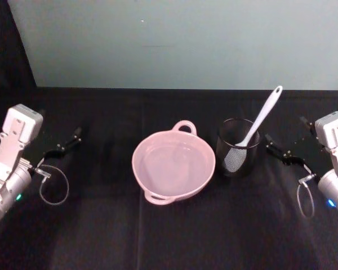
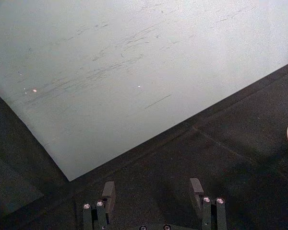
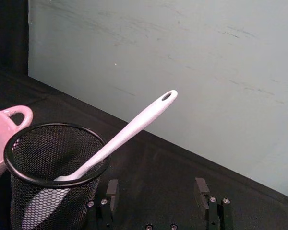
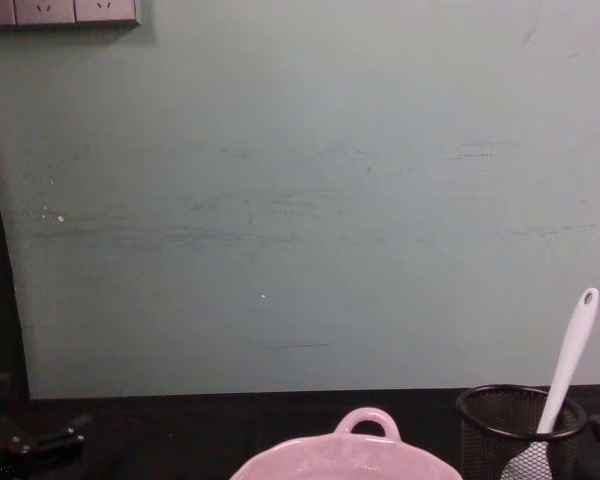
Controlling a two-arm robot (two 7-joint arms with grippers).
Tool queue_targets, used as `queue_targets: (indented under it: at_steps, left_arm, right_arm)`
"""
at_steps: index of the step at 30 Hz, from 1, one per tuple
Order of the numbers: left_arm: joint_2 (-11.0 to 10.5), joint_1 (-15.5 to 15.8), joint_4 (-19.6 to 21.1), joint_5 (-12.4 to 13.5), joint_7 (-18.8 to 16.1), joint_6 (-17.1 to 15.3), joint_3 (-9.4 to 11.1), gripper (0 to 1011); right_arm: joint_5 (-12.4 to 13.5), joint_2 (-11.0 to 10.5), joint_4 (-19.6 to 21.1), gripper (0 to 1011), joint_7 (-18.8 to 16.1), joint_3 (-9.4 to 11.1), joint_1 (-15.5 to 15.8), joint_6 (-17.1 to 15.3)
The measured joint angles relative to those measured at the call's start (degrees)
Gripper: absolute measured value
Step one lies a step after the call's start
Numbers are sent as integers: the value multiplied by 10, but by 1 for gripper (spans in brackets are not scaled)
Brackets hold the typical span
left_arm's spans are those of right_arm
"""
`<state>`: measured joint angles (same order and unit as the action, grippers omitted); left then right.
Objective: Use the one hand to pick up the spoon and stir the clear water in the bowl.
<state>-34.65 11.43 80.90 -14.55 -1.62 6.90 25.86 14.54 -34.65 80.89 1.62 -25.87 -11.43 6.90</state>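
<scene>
While the spoon (image 1: 263,115) leans in the mesh cup (image 1: 228,162), right gripper (image 3: 156,188) sits near, left gripper (image 2: 152,188) far, both with fingers (image 3: 200,188) spread.

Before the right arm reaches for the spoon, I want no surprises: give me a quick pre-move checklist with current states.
1. Right gripper open, empty: ok.
2. Spoon stands in the mesh cup, handle free above the rim: ok.
3. Nothing between that gripper and the handle: ok.
4. Bowl upright beside the cup: ok.
5. Water in the bowl: cannot tell, faint sheen only.
6. Left gripper open, parked far left: ok.
</scene>
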Motion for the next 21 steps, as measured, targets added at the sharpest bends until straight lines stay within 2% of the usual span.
queue_targets:
  at_steps: [21]
  left_arm:
    - [0,0,0,0,0,0,0,1011]
  right_arm:
    - [0,0,0,1003,0,0,0,0]
